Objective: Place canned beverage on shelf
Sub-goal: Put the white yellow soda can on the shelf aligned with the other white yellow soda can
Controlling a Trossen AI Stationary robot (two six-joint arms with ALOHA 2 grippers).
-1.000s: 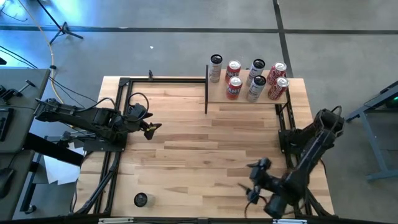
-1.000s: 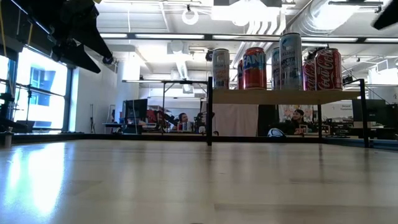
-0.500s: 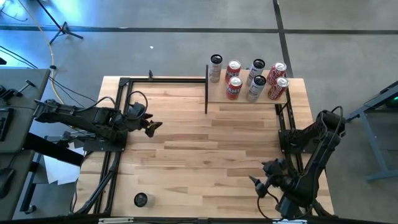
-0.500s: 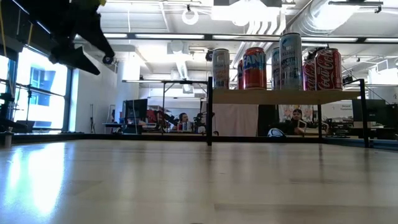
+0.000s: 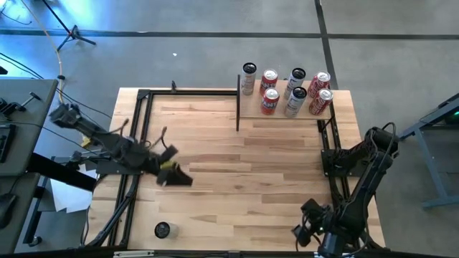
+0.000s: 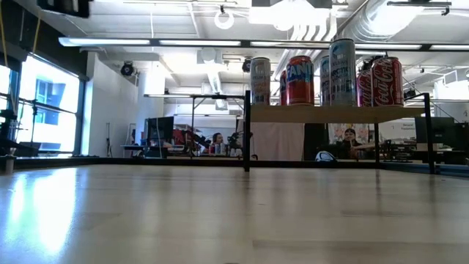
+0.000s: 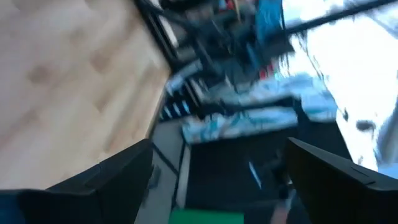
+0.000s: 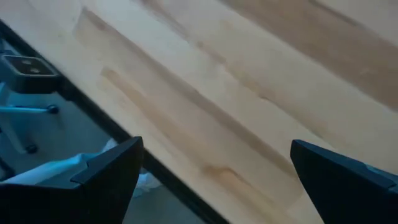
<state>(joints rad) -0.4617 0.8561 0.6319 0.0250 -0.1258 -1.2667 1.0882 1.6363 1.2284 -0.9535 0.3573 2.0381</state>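
1. Left claw (image 5: 174,174) hangs over the table's (image 5: 215,186) left side, fingers apart, holding nothing.
2. One can (image 5: 163,230) stands alone by the near edge; judged the next pickup, calling for descent around it.
3. Shelf (image 5: 285,107), far right, carries seven cans.
4. Right claw (image 5: 305,228) waits at the near right corner, fingers apart, empty.
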